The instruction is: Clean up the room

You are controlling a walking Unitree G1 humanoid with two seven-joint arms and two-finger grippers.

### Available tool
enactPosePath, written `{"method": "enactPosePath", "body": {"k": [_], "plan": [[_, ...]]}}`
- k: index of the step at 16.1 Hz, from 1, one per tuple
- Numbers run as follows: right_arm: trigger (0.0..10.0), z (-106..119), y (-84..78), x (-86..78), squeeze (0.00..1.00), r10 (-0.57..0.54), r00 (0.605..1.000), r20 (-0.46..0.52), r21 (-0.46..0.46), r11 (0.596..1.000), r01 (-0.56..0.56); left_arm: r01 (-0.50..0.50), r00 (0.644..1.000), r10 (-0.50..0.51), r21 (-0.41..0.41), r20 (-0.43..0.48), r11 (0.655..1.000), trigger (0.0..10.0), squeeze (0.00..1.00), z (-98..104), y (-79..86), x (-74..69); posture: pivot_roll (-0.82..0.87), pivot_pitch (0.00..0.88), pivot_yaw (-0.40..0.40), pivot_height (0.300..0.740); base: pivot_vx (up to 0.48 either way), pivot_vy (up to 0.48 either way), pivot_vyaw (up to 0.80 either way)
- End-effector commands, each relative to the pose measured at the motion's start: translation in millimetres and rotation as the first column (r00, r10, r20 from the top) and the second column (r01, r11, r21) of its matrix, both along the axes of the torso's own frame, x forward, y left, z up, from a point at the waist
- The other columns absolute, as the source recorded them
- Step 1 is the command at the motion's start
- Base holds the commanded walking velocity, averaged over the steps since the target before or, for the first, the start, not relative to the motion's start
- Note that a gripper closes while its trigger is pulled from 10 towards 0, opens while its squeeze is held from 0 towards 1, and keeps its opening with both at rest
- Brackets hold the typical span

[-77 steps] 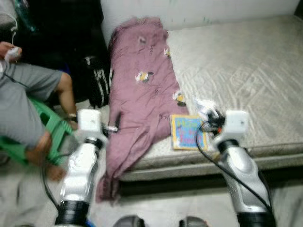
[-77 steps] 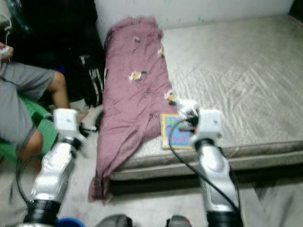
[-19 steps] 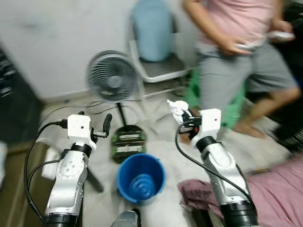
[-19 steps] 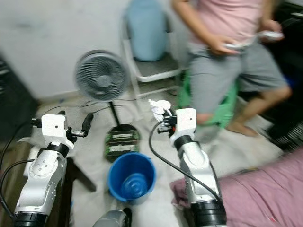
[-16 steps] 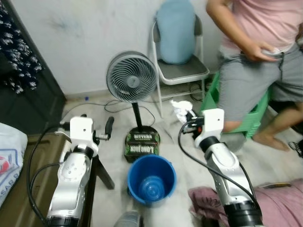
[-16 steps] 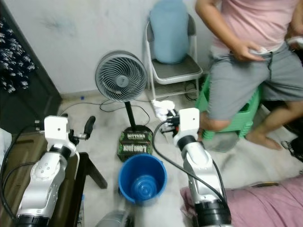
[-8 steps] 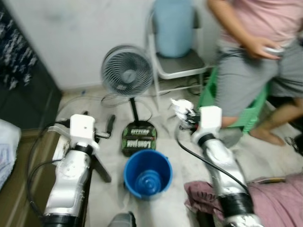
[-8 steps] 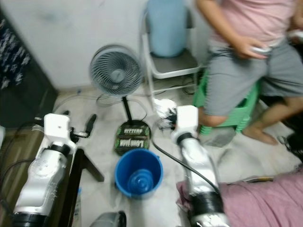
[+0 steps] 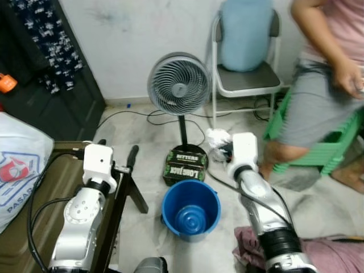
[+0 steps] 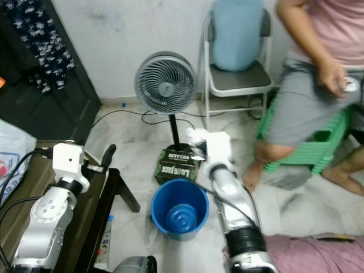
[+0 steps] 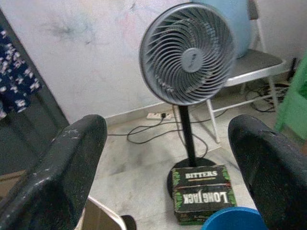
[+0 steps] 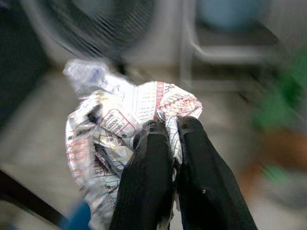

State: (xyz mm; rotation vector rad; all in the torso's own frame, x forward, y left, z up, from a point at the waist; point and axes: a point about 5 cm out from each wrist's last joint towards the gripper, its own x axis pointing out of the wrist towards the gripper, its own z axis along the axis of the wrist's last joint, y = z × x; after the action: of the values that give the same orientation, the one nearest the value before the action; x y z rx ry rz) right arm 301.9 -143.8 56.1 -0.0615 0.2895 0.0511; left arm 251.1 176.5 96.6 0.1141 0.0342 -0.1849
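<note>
crumpled paper [image 12: 122,125] is pinched in the right gripper [image 12: 165,132], fingers pressed together on it w/ printed red/black text showing. only the right wrist view gives me that detail; bg there is blurred. from the head cams i just get a white wad [image 9: 218,138] at the tip of the right arm, held above the floor, just beyond the blue bucket [image 9: 191,210] and beside the fan's base. bucket sits on the floor between both arms, open side up.

left wrist view shows what the head cams don't: left gripper [image 11: 168,143] fingers spread wide, nothing between them, looking at the standing fan [image 11: 188,53] and a box [image 11: 201,193] marked "bitters" / "long jack" at its base, bucket rim just in frame.

pose: right arm stretched fwd, wrist roughly level w/ the box. left arm raised fwd at similar height, over a dark brown table [image 9: 17,210] on my left. white plastic bag [image 9: 17,159] at the far left edge.

person [image 10: 318,74] seated on a green stool [image 10: 310,149] to the right, folding chair [image 9: 245,79] w/ a blue cushion behind the fan. purple cloth [image 9: 318,256] on the bed near my right side.
</note>
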Motion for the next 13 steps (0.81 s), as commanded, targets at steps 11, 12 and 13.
{"method": "enactPosePath", "body": {"k": [11,12,13], "plan": [[10.0,-20.6,7.3,24.3,0.00,-0.135,0.977,-0.165,-0.042,0.991,0.130,0.050,0.990,-0.024,0.181,-0.139,0.982,10.0,0.00,18.3,47.0,-50.1,0.22,0.113,0.230,0.740,0.000,0.000,0.00],[10.0,-19.8,7.5,26.4,0.00,-0.142,0.976,-0.165,-0.039,0.990,0.137,0.050,0.989,-0.023,0.185,-0.143,0.982,10.0,0.00,19.6,48.0,-51.6,0.23,0.114,0.232,0.740,0.000,0.000,0.00],[10.0,-17.5,6.2,29.7,0.00,-0.156,0.976,-0.153,-0.038,0.988,0.152,0.046,0.989,-0.018,0.190,-0.149,0.981,10.0,0.00,20.8,49.3,-52.7,0.23,0.115,0.235,0.740,0.000,0.000,0.00]]}}
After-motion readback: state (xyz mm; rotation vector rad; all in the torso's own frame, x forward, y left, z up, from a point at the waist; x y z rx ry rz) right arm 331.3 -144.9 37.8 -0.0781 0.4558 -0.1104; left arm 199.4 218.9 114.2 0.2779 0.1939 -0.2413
